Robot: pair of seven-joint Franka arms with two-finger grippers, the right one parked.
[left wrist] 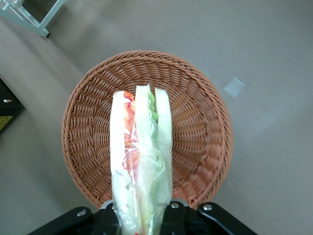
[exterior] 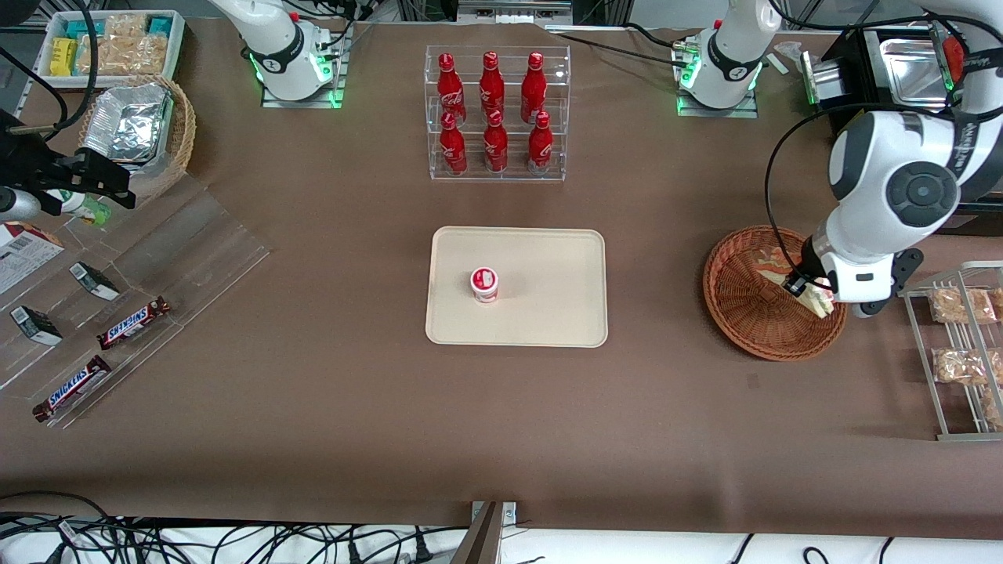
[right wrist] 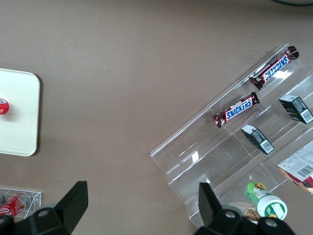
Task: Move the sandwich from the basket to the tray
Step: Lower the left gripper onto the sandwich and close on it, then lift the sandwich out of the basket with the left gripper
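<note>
the left wrist view shows the sandwich [left wrist: 141, 161] standing on edge between the jaws of the gripper [left wrist: 142, 218], which are clamped on its wrapped end, with the basket [left wrist: 200, 122] beneath it. the front view adds the surroundings: the gripper [exterior: 807, 291] over the basket's [exterior: 744, 313] rim, bare counter [exterior: 658, 329] between basket and tray [exterior: 548, 282], and a small red-lidded cup [exterior: 484, 283] on the tray.

Open brown table [exterior: 658, 313] between basket [exterior: 744, 329] and tray [exterior: 548, 313], small cup [exterior: 484, 283] on tray
</note>
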